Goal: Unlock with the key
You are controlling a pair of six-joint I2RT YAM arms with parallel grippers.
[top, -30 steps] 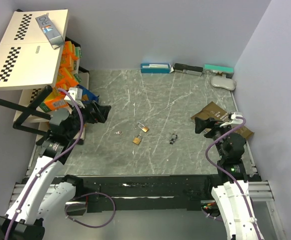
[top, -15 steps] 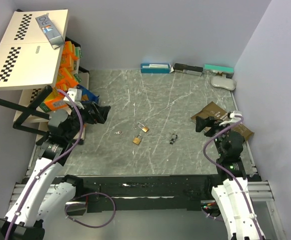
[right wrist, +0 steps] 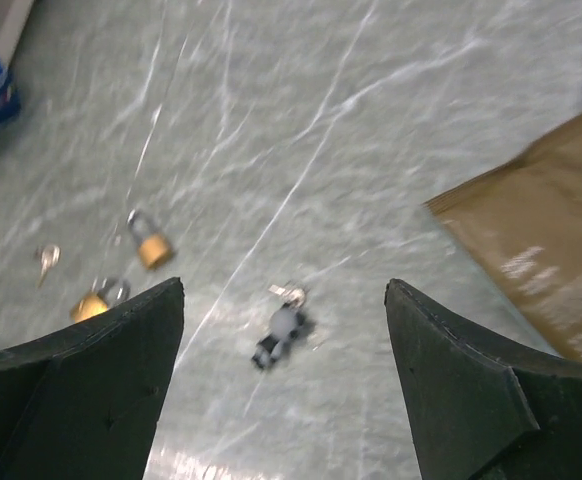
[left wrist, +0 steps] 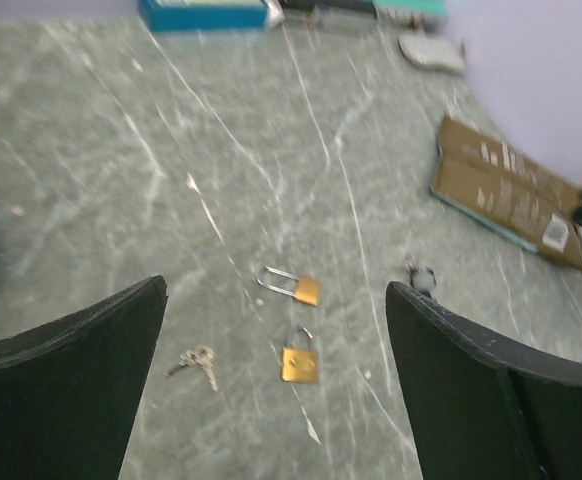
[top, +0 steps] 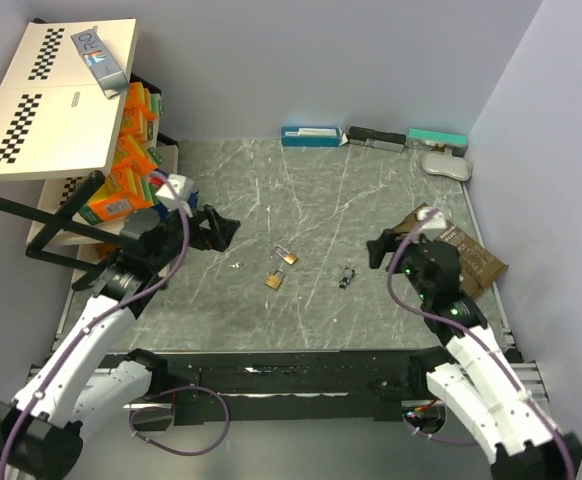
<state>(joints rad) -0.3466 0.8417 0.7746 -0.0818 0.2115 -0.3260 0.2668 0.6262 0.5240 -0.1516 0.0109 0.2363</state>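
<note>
**Both arms close in on the locks and keys**

Over the last second both arms have swung in from the sides of the bench (top: 321, 195). The left claw (top: 221, 232) now hangs just left of the middle. The right claw (top: 378, 250) has come off the brown packet (top: 474, 262) toward the centre. Both claws have their fingers wide apart and hold nothing.

Nothing on the bench has shifted. The far padlock (top: 286, 256) and the near padlock (top: 274, 281) lie close together in the middle. The silver keys (top: 236, 266) lie a little to their left, and the dark-headed key bunch (top: 346, 277) lies just to their right.

This looks like the opening reach, with no key lifted and no lock steadied yet. The left wrist view frames the padlocks and silver keys between its fingers, and the right wrist view frames the dark bunch. Each arm seems to be heading for the nearest piece. The frames do not show which key fits which lock.
</note>
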